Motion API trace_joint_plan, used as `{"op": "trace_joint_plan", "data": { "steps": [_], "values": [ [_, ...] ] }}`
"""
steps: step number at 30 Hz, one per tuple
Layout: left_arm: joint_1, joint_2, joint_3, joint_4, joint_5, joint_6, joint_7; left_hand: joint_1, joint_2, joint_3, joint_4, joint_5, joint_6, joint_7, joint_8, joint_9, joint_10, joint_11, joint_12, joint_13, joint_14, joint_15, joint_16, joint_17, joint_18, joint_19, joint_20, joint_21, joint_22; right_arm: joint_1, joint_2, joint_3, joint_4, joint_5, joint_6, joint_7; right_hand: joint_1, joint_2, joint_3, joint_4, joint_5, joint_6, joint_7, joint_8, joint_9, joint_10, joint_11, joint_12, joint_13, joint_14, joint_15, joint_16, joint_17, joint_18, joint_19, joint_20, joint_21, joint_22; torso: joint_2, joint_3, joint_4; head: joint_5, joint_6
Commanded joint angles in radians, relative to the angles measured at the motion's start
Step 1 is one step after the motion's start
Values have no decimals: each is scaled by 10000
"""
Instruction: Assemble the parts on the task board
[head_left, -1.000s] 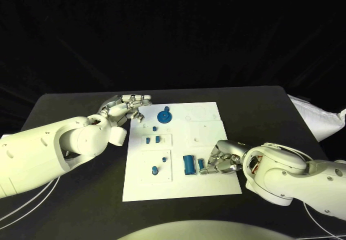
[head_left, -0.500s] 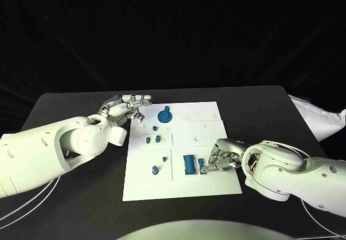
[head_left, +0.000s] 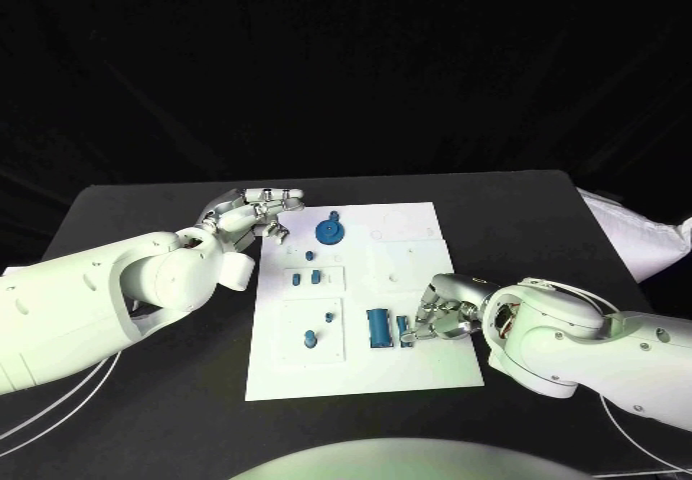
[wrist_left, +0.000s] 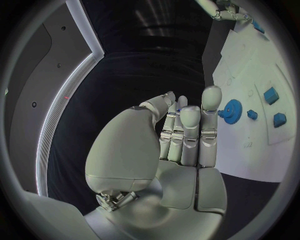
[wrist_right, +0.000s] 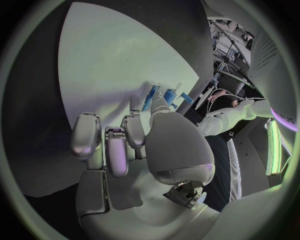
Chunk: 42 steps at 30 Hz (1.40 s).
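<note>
Head view has the white task board (head_left: 411, 370) lying in the middle of the black surface (head_left: 548, 220), long side running away from the robot. Left hand (head_left: 257, 212) sits at the board's far left corner, just off the edge; in the left wrist view its fingers (wrist_left: 190, 132) are pressed together side by side and nothing's in them, thumb tucked alongside. Blue gear (head_left: 330, 233) is right by that hand on the far part of the board, and the left wrist view shows it too (wrist_left: 231, 108), close to the fingertips but not touching as far as I can see.

Right hand (head_left: 444, 315) is over the board's near right area, fingers curled down above the long blue block (head_left: 379, 328). A small blue piece (head_left: 405, 332) lies on the board, below its fingertips. It's not pinching that piece, but can't tell if it's touching it, the right wrist view has the fingers (wrist_right: 106, 145) bent over the board with the blue bits (wrist_right: 164, 96) poking out past the thumb.

Other small blue parts: a pair (head_left: 304, 279) mid-board on the left, one more (head_left: 310, 258) just beyond, and two (head_left: 317, 331) on the near-left tile
</note>
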Motion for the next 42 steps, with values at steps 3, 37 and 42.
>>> {"op": "trace_joint_plan", "data": {
  "steps": [3,37,42],
  "values": [
    [-2,14,4,8,-51,182,48,-30,101,-68,-13,-8,-69,-6,50,-15,-70,-14,54,17,-58,11,-39,-10,196,-73,-8,-63,-17,-22,-155,-15,174,241,-496,380,69,45,-168,53,291,-79,41,-42,-51,-109,50,-174,-354,835,-3,-48,1604,-135,-122,24,-76,-71,-6,-1,10,-23,15],
    [-33,0,3,52,-51,176,70,-30,101,-68,-13,-8,-69,-6,50,-15,-70,-14,54,17,-58,11,-39,-10,196,-73,-8,-63,-17,55,614,16,372,-1368,-34,-523,463,314,-338,-102,326,191,-114,159,78,254,-77,642,184,908,-93,148,1933,-227,178,-31,232,409,4,-17,16,69,91],
    [-33,-12,3,60,-51,169,70,-30,101,-68,-13,-8,-69,-6,50,-15,-70,-14,54,17,-58,11,-39,-10,196,-73,-8,-63,-17,33,748,14,237,-1676,429,-640,702,439,-277,-244,196,255,-181,224,118,354,-137,876,340,928,-144,206,2031,-246,240,-77,300,508,4,-17,9,76,80]
  ]
}}
